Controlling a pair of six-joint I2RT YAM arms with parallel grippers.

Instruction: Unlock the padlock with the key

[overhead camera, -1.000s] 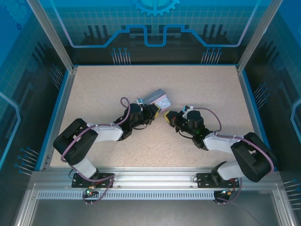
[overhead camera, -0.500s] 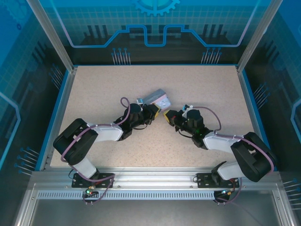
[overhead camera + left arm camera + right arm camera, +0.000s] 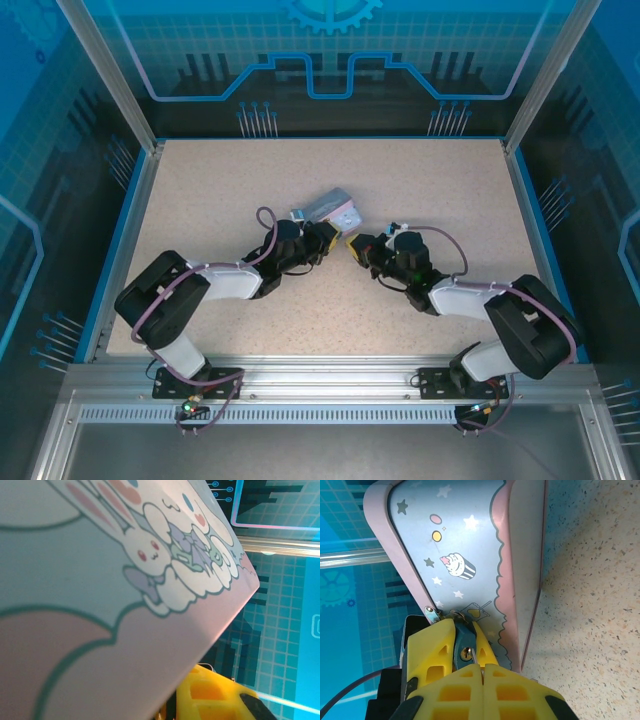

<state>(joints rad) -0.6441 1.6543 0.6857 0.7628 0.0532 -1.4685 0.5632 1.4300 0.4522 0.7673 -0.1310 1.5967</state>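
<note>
- Checking right pincer [image 3: 482, 676] first: what is gripped?
- The key [image 3: 475, 658] is pinched between its closed yellow pads. A thin silver sliver is seen past the tips, run into the keyhole.
- Padlock position?
- The padlock [image 3: 464, 649] is found right at the right pincer's tips, touching them, with the keyhole face turned to the wrist camera. Shackle state cannot be told.
- Left pincer [image 3: 331, 240]?
- Closed on the padlock. Its yellow fingers [image 3: 431, 645] are seen on either side of the dark body, pressed against it. In the overhead view the two pincers are set tip to tip, nearly touching.
- Tin noted?
- Yes. The tin [image 3: 465, 545] is placed just beyond the padlock, straight ahead of the right pincer. It is tilted, held up clear of the tabletop [image 3: 592, 605], which is seen to that pincer's right. A small metal tab on the tin is seen just past the padlock's top. In the left wrist view the tin's printed face is held very close, and a yellow finger is caught at the bottom edge; whose it is cannot be told.
</note>
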